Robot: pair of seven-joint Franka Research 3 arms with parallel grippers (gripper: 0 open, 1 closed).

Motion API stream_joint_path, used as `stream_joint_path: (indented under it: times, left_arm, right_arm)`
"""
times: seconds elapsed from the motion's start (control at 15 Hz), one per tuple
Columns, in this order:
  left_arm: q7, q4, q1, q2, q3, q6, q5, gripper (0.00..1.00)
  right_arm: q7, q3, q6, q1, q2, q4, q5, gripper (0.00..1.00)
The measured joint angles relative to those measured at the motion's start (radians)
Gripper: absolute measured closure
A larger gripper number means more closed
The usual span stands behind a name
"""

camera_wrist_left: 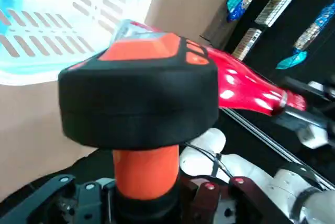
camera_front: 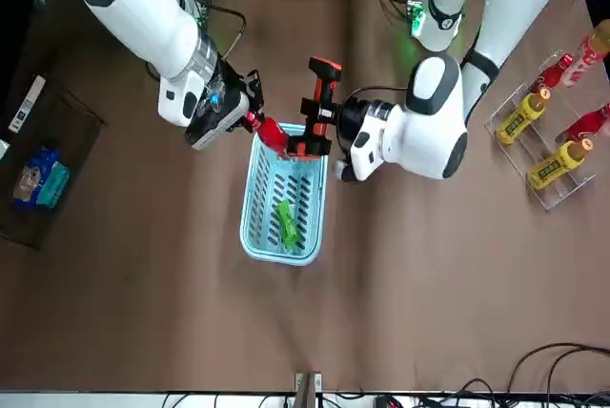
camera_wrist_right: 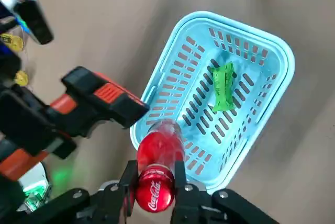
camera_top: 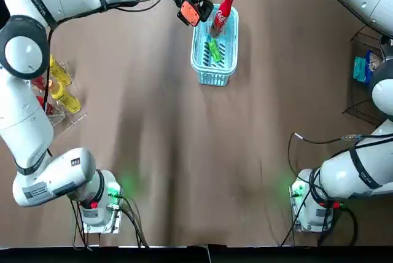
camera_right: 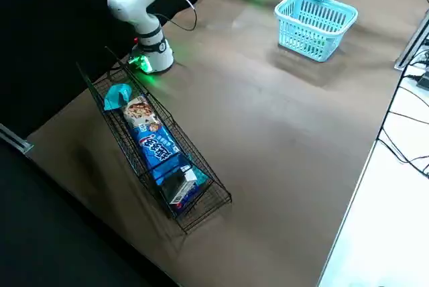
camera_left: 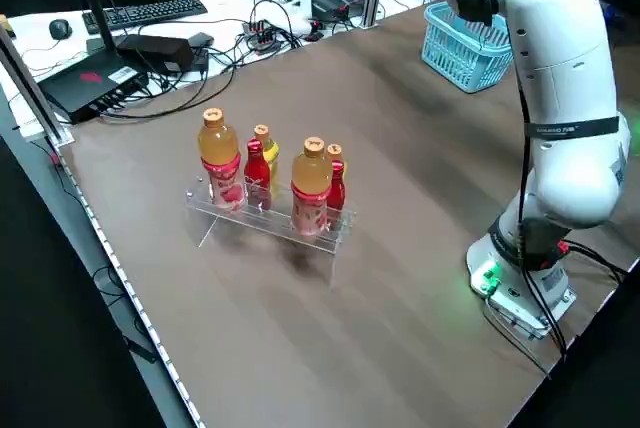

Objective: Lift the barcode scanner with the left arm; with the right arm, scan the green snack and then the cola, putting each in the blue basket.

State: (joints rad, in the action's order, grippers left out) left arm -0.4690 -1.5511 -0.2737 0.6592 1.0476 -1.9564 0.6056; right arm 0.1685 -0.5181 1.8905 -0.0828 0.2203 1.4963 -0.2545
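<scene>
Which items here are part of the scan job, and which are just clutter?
Job: scanner, in left gripper beside blue basket; cola, in right gripper over the basket's end; green snack, lying in the basket.
Clutter: drinks rack on the left arm's side; wire snack rack on the right arm's side.

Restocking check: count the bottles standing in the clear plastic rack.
6, at the robot's left: tall orange bottle, short red bottle, second tall orange bottle, second short red bottle, two yellow bottles. The yellow ones appear partly hidden behind the red ones in the left side view.
</scene>
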Motion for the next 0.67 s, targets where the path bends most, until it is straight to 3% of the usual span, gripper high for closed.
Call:
stream_joint_path:
  times: [0.2,0.67]
  left_arm:
    - [0.062,0.000,0.036,0.009,-0.035,-0.002,0.000,0.94]
    - [0.091,0.006,0.032,0.012,-0.037,-0.003,0.000,0.94]
  right_arm:
    - [0.000,0.000,0.000,0.000,0.000,0.000,-0.001,0.68]
    - [0.001,0.001,0.000,0.000,0.001,0.000,-0.001,0.68]
